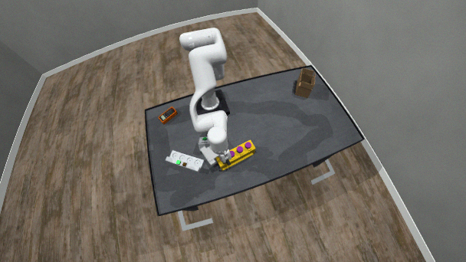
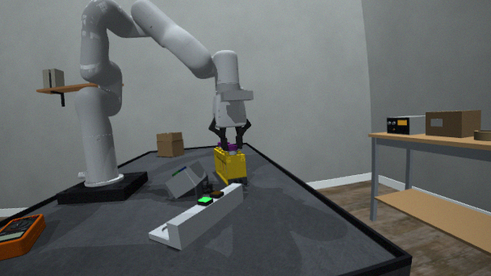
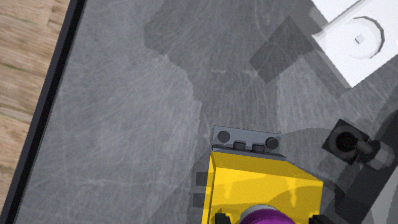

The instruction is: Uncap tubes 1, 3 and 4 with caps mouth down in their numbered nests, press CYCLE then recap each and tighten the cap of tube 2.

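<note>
While the gripper (image 2: 230,146) straddles the purple cap (image 3: 262,216) on the yellow decapping station's (image 3: 260,182) end tube nearest the cap tray (image 2: 190,219), fingers just clear of it, cap likely light, rigid, slick: pinch its sides squarely.

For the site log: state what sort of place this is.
Probably a lab or workshop bench: a robot arm on a dark table, a yellow tube rack with purple caps, and a side bench bearing instruments.

Glossy white plastic-looking arm (image 2: 95,121), matt dark table top (image 2: 283,226) beneath it, rough wood-grain floor (image 1: 77,153), glossy yellow station (image 3: 260,187).
</note>
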`<state>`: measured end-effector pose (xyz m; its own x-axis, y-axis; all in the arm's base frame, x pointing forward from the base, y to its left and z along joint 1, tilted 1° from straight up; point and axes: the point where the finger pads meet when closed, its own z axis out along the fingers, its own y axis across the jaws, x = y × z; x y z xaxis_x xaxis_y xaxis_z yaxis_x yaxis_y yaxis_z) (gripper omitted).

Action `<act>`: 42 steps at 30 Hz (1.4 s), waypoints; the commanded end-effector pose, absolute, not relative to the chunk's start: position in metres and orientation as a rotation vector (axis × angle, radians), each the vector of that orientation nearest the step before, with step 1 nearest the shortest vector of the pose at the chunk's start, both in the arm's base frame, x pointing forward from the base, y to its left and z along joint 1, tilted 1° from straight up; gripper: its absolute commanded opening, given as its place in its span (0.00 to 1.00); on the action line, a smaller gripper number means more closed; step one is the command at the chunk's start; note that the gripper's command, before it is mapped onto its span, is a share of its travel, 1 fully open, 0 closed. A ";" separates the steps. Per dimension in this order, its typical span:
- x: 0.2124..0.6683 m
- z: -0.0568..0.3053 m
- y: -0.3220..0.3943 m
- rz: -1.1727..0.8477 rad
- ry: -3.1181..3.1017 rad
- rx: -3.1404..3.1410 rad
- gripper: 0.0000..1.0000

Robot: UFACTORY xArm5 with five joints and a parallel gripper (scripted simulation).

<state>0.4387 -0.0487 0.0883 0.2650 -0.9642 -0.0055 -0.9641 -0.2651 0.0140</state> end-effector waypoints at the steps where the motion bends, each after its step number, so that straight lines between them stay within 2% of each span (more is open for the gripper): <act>1: 0.440 0.090 -0.049 -0.019 -1.537 2.738 0.46; 10: 0.440 0.090 -0.049 -0.020 -0.992 2.982 0.46; 16: 0.440 0.090 -0.049 -0.020 -0.992 2.982 0.46; 17: 0.440 0.090 -0.049 -0.020 -0.992 2.982 0.00; 31: 0.440 0.090 -0.049 -0.020 -0.992 2.982 0.00; 42: 0.440 0.089 -0.049 -0.019 -1.630 2.683 0.00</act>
